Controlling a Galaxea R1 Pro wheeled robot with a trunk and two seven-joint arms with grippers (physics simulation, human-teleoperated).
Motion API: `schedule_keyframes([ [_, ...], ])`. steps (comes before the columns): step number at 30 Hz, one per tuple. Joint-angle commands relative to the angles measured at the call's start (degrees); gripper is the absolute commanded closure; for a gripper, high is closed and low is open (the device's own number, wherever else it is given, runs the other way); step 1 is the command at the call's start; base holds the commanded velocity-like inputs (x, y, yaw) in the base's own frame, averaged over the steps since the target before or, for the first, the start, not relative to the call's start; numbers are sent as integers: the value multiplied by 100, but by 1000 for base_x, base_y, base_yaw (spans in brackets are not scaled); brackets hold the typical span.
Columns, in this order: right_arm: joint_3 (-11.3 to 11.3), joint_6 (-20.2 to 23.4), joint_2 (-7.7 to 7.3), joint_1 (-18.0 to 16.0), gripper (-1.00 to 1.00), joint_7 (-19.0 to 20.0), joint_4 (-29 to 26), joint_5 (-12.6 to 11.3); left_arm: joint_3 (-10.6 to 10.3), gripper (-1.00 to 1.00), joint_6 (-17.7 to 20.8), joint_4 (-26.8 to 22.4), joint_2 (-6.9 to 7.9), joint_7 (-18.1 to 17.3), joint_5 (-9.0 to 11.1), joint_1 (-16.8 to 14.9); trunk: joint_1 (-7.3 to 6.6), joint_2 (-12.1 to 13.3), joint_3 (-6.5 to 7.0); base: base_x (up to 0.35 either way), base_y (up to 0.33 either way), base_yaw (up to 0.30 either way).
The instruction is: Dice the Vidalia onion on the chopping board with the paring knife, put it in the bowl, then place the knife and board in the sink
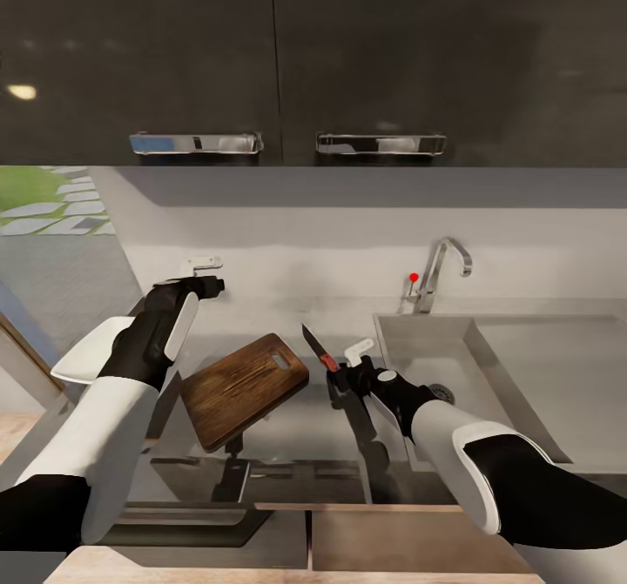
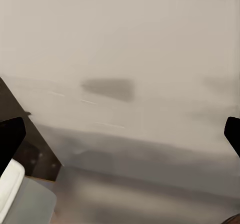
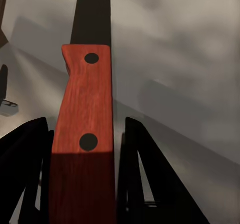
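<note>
The knife (image 1: 320, 347) sits in the right gripper (image 1: 338, 381), which is clamped on its red handle; the right wrist view shows the handle (image 3: 82, 134) running straight out between the two dark fingers (image 3: 150, 179), blade beyond. In the head view the blade points up and away from the robot, tilted slightly toward the board (image 1: 244, 388), with the tip just beside the board's far corner.

The board lies on the countertop (image 1: 305, 445) just to the left of the knife, turned at an angle, its handle slot toward the sink (image 1: 514, 375). The sink is on the other side of the knife, its near rim close by the right wrist. So the right arm is the nearer one to both board and sink.

The left gripper (image 1: 202, 284) is raised above the board's left side, toward the wall; the left wrist view shows its fingers (image 2: 11, 136) set wide apart with nothing between them. A white shape, probably the bowl (image 1: 87, 351), shows behind the left forearm. No onion can be made out on the board or in the sink.
</note>
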Motion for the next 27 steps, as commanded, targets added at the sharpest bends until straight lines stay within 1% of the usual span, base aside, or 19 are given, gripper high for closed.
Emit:
schedule_keyframes([
  [1, 157, 2, -2, -4, 100, -14, 78, 87, -22, -100, 20, -6, 7, 54, 61, -5, 5, -9, -8, 0, 0, 0],
  [27, 157, 2, -3, -4, 100, -15, 77, 87, -22, -100, 20, -3, 12, 54, 61, -5, 5, -9, 220, 0, 0, 0],
])
